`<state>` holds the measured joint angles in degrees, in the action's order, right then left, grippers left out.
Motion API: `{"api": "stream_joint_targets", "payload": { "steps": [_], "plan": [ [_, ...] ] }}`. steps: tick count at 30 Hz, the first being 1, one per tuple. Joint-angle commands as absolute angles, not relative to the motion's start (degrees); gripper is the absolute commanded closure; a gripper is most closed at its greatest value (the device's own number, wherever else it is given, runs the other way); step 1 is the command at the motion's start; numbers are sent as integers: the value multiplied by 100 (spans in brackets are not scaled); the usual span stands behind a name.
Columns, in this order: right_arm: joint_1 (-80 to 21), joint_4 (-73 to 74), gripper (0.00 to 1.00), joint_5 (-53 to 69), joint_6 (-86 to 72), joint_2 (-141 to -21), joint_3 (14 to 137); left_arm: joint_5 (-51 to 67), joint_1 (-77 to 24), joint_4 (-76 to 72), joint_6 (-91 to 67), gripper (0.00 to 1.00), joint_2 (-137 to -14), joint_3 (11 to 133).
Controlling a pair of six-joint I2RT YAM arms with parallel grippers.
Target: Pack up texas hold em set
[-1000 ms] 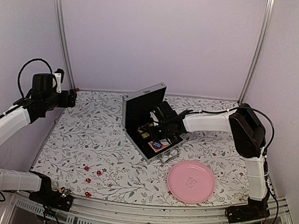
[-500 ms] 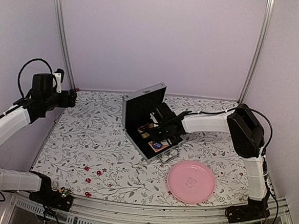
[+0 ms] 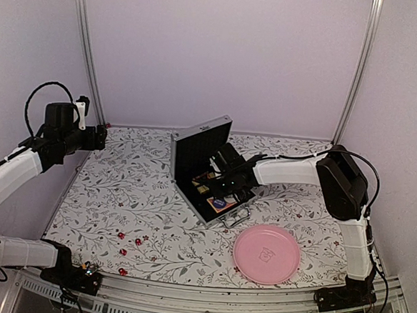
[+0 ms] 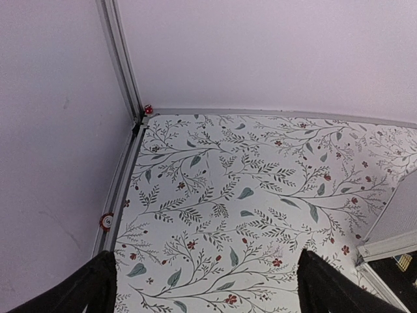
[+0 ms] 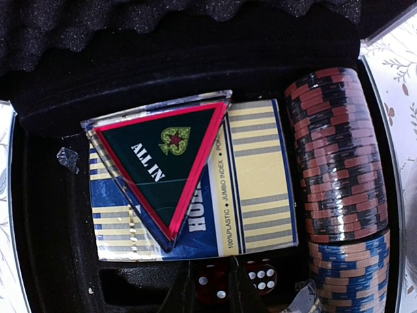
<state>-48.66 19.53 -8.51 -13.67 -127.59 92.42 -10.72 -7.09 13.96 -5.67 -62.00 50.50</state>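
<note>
The silver case (image 3: 196, 154) stands open near the middle of the table (image 3: 135, 187), toward its back edge, with the lid upright. Inside lie a card deck (image 5: 260, 182) with a triangular "ALL IN" marker (image 5: 163, 169) on top, a row of red and blue chips (image 5: 339, 150) at the right, and 2 red dice (image 5: 260, 277). The right gripper (image 3: 215, 188) reaches into the case, its fingers pinched narrowly on the left die (image 5: 210, 287). A few loose dice (image 3: 138, 242) lie near the front-left corner and a pink plate (image 3: 266, 255) near the front-right. The left gripper (image 4: 205, 287) hangs wide open and empty above the back-left corner
</note>
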Motion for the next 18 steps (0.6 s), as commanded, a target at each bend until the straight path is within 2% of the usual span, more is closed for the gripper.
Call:
{"api": "stream_joint_targets", "payload": {
  "steps": [1,9,18],
  "plan": [
    [-4787,2030,97,-572,-1233,-12840,9441,-1018,-684,1272,-586,4,-6206,5010],
    [-4782,1945,97,451,-1134,-12565,9655,-1006,-686,1270,-584,4,-6189,5010],
    [-4782,2037,97,82,-1091,-12284,9717,-1002,-683,1273,-580,4,-6187,5010]
  ]
}}
